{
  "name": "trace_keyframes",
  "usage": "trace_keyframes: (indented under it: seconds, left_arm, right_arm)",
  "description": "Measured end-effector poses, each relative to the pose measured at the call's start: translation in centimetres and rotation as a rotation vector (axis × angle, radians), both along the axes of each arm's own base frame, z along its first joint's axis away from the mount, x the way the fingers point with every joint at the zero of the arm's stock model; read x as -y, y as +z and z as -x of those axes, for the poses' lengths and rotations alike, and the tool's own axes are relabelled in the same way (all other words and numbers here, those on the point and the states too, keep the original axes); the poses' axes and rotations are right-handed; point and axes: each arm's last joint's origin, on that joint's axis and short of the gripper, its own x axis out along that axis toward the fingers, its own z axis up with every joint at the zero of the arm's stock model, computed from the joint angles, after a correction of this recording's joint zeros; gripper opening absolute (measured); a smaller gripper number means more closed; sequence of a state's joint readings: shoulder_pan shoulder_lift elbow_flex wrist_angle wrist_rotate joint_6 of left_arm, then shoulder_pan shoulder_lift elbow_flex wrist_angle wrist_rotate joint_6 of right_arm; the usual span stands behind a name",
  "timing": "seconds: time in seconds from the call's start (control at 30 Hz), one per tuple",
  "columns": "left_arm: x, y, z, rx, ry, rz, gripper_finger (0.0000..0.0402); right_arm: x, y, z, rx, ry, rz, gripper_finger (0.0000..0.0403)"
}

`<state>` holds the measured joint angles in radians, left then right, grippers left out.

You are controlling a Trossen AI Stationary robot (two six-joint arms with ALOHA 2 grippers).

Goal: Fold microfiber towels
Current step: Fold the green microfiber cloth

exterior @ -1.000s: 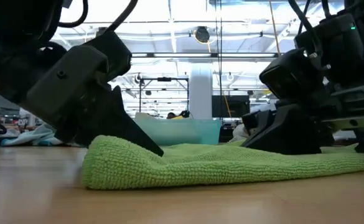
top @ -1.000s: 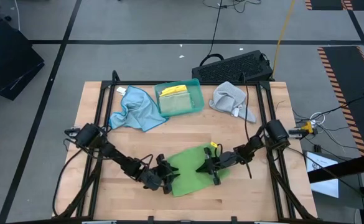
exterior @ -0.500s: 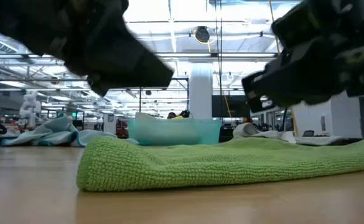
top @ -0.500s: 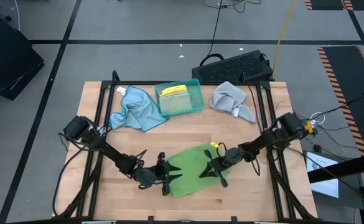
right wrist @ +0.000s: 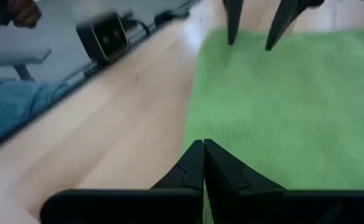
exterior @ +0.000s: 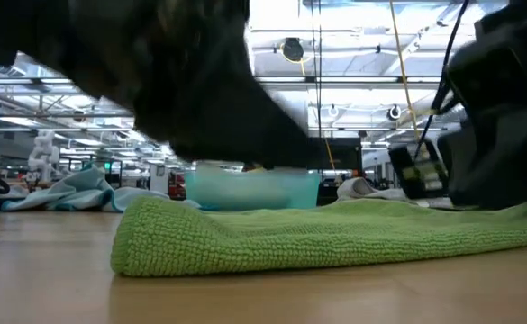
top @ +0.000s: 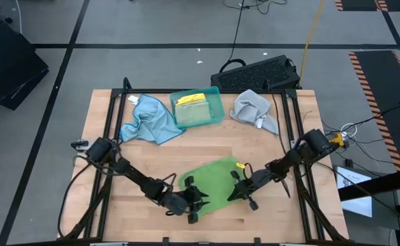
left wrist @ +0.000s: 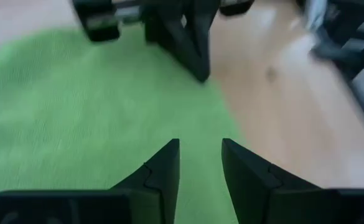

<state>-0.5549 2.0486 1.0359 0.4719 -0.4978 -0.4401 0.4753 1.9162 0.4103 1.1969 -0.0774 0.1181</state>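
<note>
Butcher-block wood makes up the table (top: 152, 157), pale and planked, framed by black rails on its left and right sides. A green towel (top: 217, 184) lies flat near the front middle of it, one rolled or folded edge facing the low camera (exterior: 245, 238). The left gripper (top: 194, 203) hangs over the towel's front-left corner with its fingers (left wrist: 163, 171) parted a little and nothing between them; its own camera looks down on green pile between the tips. The right gripper (top: 239, 193) sits at the towel's right edge, fingers (right wrist: 201, 165) pressed together (whether any cloth is caught between them cannot be told).

Farther back on the table, a light blue towel (top: 147, 121) lies crumpled at the left, a teal tray (top: 198, 107) holding a yellow cloth (top: 191, 101) stands in the middle, and a grey towel (top: 254, 109) is heaped at the right. Beyond the table's far edge a black keyboard-like slab (top: 258, 72) rests on the floor, which is grey with dark seams; cables trail across it, and orange-striped tape marks the right side. The low view shows a large hall behind: a white pillar (exterior: 290, 130), rows of ceiling lights and beams.
</note>
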Motion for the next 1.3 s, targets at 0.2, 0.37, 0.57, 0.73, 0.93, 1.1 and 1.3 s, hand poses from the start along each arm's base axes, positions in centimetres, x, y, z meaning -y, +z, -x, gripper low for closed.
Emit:
trace_keyframes:
  seconds: [0.2,0.37,0.57,0.73,0.93,1.1,1.3]
  left_arm:
    - [-0.5,-2.3,0.9,-0.167,0.08,0.033,0.0122]
    - [-0.7,-2.6,1.5,-0.239,0.086,-0.025,0.0122]
    - [-1.7,-1.6,1.5,-0.276,-0.005,-0.185,0.0122]
    - [-3.1,2.2,1.3,-0.234,-0.055,-0.198,0.0122]
    - [-3.5,4.2,1.6,-0.207,-0.018,-0.138,0.0122]
    - [-2.6,4.6,1.3,-0.127,-0.01,-0.064,0.0122]
    - [-1.2,3.7,0.7,-0.026,-0.006,-0.012,0.0122]
  right_arm:
    - [0.1,-1.6,0.1,-0.05,-0.014,-0.008,0.0002]
    - [0.0,-1.6,0.0,-0.014,-0.016,-0.038,0.0002]
    - [-0.2,1.2,-0.4,0.107,-0.007,-0.089,0.0002]
    - [-0.1,2.9,-0.3,0.12,-0.01,-0.091,0.0002]
    - [0.2,3.3,0.0,0.061,-0.067,-0.036,0.0002]
    - [0.5,3.2,0.2,0.034,-0.103,0.004,0.0002]
    - [0.7,2.8,0.2,0.004,-0.111,0.035,0.0002]
